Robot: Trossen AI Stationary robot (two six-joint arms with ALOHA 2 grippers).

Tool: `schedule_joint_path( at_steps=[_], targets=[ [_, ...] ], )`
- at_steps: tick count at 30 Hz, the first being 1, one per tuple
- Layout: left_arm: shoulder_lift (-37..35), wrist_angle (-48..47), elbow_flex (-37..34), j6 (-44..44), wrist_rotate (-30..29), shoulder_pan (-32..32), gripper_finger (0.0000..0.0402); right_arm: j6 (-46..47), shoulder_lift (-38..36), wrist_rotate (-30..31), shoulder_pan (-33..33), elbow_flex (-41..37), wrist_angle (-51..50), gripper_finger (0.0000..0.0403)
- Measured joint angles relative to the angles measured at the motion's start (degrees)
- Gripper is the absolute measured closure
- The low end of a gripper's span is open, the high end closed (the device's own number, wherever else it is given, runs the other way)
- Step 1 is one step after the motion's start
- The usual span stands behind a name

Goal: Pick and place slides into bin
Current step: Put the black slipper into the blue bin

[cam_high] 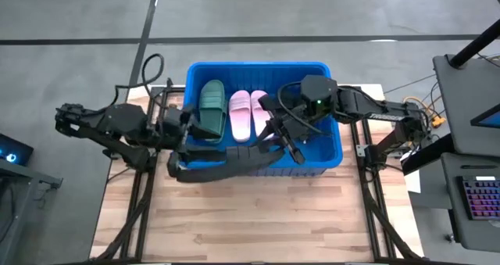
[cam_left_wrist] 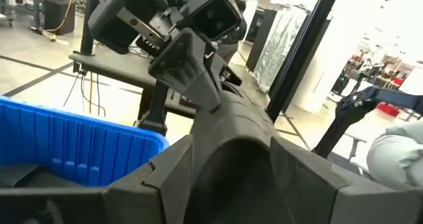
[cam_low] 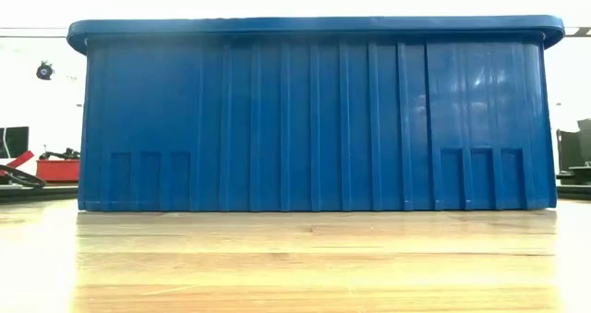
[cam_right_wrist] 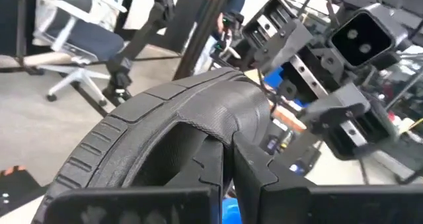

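Blue bin (cam_high: 332,152) sits at the table's (cam_high: 258,218) far edge, a dark green slide (cam_high: 211,109) and pink pair (cam_high: 248,112) lying inside; a black slide (cam_high: 226,163) hangs over the near wall; right gripper (cam_high: 287,140) pinches it with fingers pressed tight; left gripper (cam_high: 181,136) at the near-left corner, fingers spread around the slide's other end.

A light wooden table (cam_high: 258,218) made of planks carries one thing only — the blue bin (cam_high: 328,159), which stands toward the table's far edge, between the two arm bases. Seen from table height, the bin (cam_low: 314,119) rests flat on the boards, its long ribbed wall facing the near side — a wide stretch of bare wood lies in front of it.
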Motion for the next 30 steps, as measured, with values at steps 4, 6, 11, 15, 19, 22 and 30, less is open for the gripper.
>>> schedule_joint_path(
  at_steps=[4,6,11,15,19,22,30],
  targets=[
    [-1.75,-0.28,0.02,-0.2,0.0,-0.02,0.0216,-1.53,-0.69,1.75,-0.65,0.0,-1.1,0.0394],
    [-2.9,-0.31,-0.02,-0.19,0.02,-0.02,0.0216,-3.96,-0.99,4.08,-0.97,0.0,-2.75,0.0394],
    [-5.46,-0.31,-0.26,-0.37,0.02,-0.02,0.0216,-18.23,-0.81,10.68,-1.13,0.0,-10.62,0.0394],
    [-7.19,-0.28,-0.26,-0.46,0.02,-0.04,0.0216,-25.52,0.29,14.21,-1.88,0.0,-14.45,0.0394],
    [-7.96,-0.28,-0.26,-0.48,-0.07,-0.04,0.0216,-29.46,1.69,15.31,-2.9,-0.03,-14.58,0.0394],
    [-7.99,-0.52,-0.31,-0.48,-0.98,-0.07,0.0216,-35.61,2.95,19.14,-2.9,-0.6,-13.89,0.0394],
    [-7.18,-2.33,-0.44,-2.25,-1.04,-0.07,0.0216,-46.38,6.11,22.41,-3.76,-6.28,-10.92,0.0394]
  ],
)
